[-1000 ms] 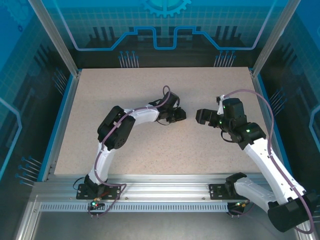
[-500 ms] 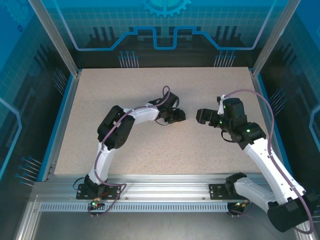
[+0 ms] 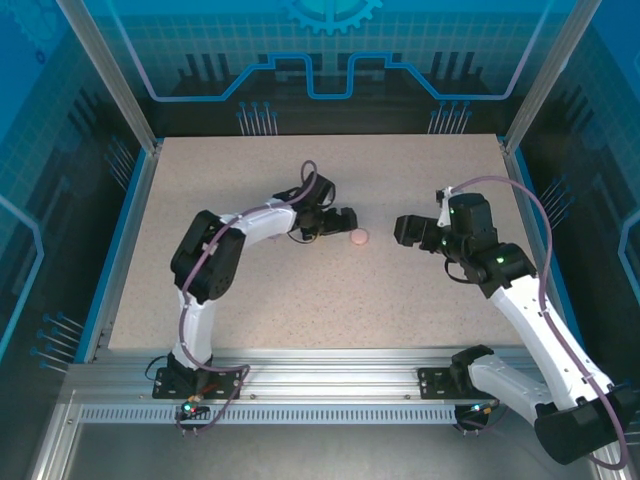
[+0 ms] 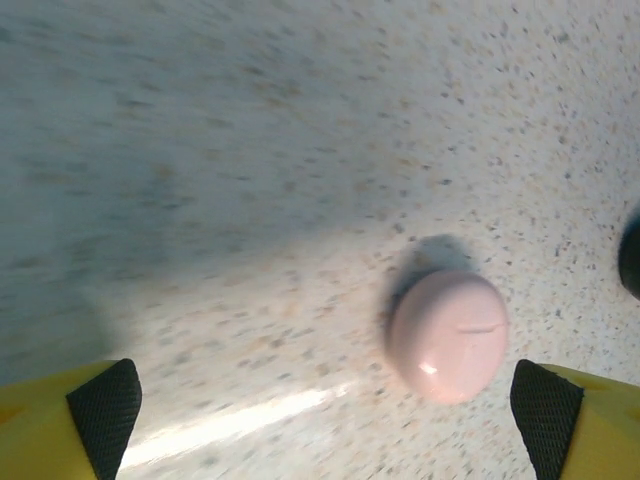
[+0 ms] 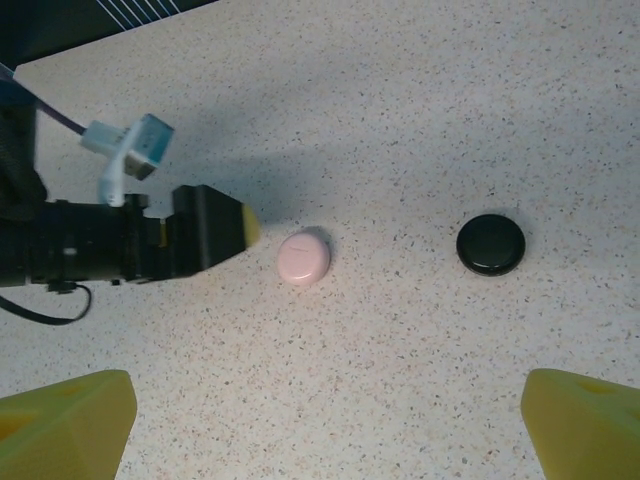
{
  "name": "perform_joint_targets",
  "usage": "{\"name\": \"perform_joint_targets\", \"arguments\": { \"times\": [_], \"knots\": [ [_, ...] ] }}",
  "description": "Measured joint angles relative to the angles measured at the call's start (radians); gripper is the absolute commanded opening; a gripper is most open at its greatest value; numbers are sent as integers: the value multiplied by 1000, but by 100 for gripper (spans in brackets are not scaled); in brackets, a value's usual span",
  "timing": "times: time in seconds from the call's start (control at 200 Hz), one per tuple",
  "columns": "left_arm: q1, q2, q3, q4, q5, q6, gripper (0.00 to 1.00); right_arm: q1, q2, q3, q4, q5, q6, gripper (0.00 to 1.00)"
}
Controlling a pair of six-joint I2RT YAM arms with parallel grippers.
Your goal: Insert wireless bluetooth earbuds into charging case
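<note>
A closed, round pale pink charging case (image 3: 359, 237) lies on the speckled table, free of both grippers. My left gripper (image 3: 346, 221) stands open just to its left. In the left wrist view the pink case (image 4: 447, 335) sits ahead of the wide-apart fingertips (image 4: 105, 410), nearer the right one. My right gripper (image 3: 402, 232) hangs open to the right of the case and above the table. Its wrist view looks down on the pink case (image 5: 303, 257) and a closed black case (image 5: 490, 244). The earbuds are out of view.
The speckled table (image 3: 300, 300) is bounded by blue rails on the left and right and a metal frame at the near edge. The left arm's gripper body and cable (image 5: 120, 240) lie close to the pink case on its left.
My left gripper has gone from shut to open and drawn back to the left, uncovering the pink case on the table. The right arm has barely moved.
</note>
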Motion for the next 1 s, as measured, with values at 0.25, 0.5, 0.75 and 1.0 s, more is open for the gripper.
{"name": "perform_joint_targets", "arguments": {
  "times": [0.25, 0.5, 0.75, 1.0],
  "knots": [
    [39, -257, -41, -74, -101, 115, 99, -42, 26, 84, -41, 33, -51, 100],
    [35, -675, -253, 6, -275, 263, 99, -86, 100, 77, 14, 172, -121, 100],
    [46, -1039, -616, 171, -413, 424, 99, -163, 99, -122, 220, 296, -233, 100],
    [139, -1320, -989, 402, -511, 614, 99, -198, 100, -337, 456, 315, -293, 100]
  ]
}}
